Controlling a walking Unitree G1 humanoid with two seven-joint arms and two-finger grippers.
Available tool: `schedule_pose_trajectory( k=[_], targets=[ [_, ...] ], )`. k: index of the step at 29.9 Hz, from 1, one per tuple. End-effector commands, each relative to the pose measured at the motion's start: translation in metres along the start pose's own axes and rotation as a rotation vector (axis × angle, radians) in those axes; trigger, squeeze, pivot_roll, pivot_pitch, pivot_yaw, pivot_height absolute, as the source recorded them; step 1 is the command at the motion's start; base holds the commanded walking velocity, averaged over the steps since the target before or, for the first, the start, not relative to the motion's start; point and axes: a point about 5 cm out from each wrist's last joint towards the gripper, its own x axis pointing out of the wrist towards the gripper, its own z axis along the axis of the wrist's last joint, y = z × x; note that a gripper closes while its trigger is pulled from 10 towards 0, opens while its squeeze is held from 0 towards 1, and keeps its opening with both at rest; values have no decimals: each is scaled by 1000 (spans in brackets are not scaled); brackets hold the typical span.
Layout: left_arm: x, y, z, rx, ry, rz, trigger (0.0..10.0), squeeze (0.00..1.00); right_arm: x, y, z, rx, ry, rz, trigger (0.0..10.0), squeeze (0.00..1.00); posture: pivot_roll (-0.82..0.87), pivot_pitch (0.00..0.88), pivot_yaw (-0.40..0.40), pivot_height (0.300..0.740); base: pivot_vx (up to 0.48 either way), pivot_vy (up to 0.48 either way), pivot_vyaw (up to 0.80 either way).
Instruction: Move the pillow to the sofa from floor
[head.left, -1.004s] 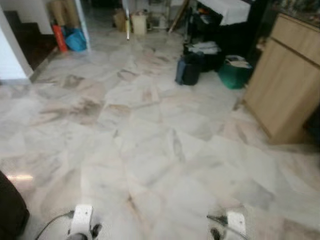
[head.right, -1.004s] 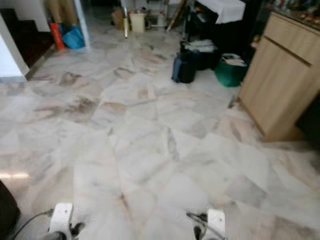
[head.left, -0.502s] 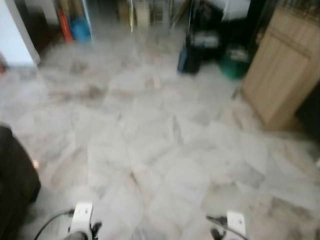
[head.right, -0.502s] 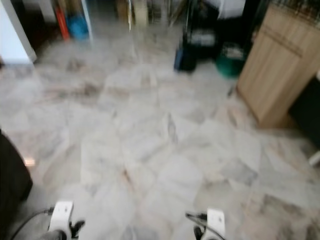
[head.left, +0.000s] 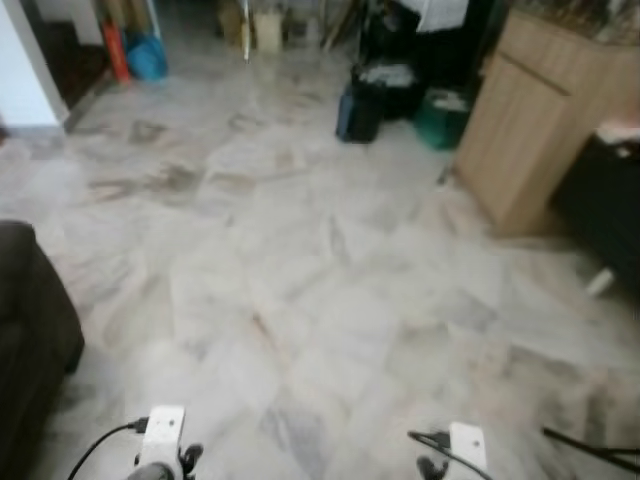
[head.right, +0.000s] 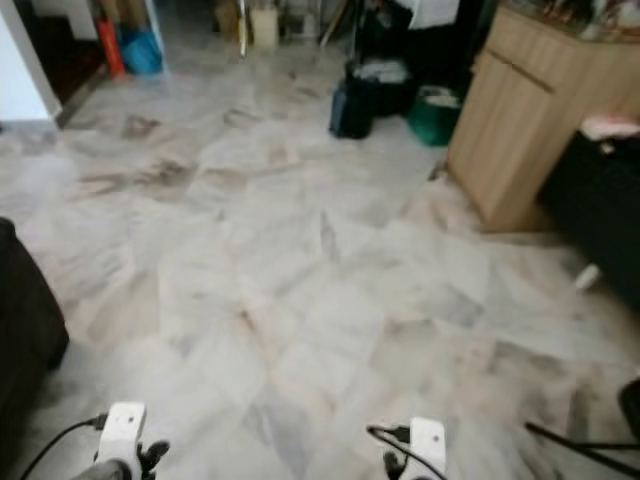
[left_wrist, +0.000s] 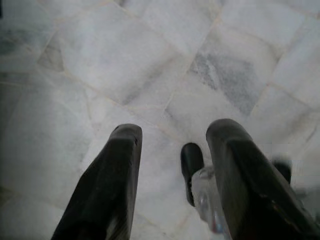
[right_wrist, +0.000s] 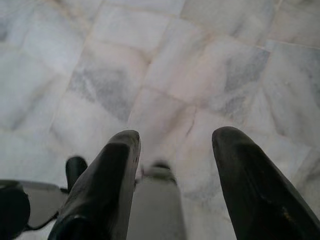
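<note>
Fingers (left_wrist: 120, 165) spread above marble floor (head.left: 300, 250); both arms low.

head pair looking down across marble floor (head.left: 300, 250), wrist cameras close above it

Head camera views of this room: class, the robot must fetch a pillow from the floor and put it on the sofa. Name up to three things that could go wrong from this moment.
1. Both open end effectors, left and right, point at bare marble floor with no pillow near them, so the search may drag on.
2. The dark sofa sits close on the robot's left; a turn might bump it.
3. The wooden cabinet, dark bag and green basket crowd the far side and could snag a step.
</note>
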Motion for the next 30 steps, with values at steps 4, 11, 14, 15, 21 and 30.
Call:
schedule_pose_trajectory(
  k=[4, 11, 14, 15, 21, 30],
  targets=[
    [-1, -2, -8, -12, 35, 3, 10000, 0, 0, -5, 5, -11, -11, -15, 10000, 0, 100, 0, -49, 740, 0, 0, 725],
    [-1, -2, -8, -19, 35, 4, 10000, 0, 0, -5, 6, -9, -9, -14, 10000, 0, 98, 0, -51, 740, 0, 0, 800],
    [-1, -3, -7, -21, 34, 4, 10000, 0, 1, -5, 6, -12, -8, -15, 10000, 0, 97, 0, -52, 740, 0, 0, 800],
    [-1, -3, -7, -21, 35, 5, 10000, 0, 1, -5, 6, -16, -7, -16, 10000, 0, 97, 0, -53, 740, 0, 0, 800],
    [0, -4, -6, -21, 34, 8, 10000, 0, 1, -6, 7, -20, -6, -19, 10000, 0, 97, 0, -59, 740, 0, 0, 800],
    [0, -4, -6, -28, 34, 13, 10000, 0, 1, -6, 9, -31, -7, -14, 10000, 0, 98, 0, -62, 740, 0, 0, 800]
  ],
)
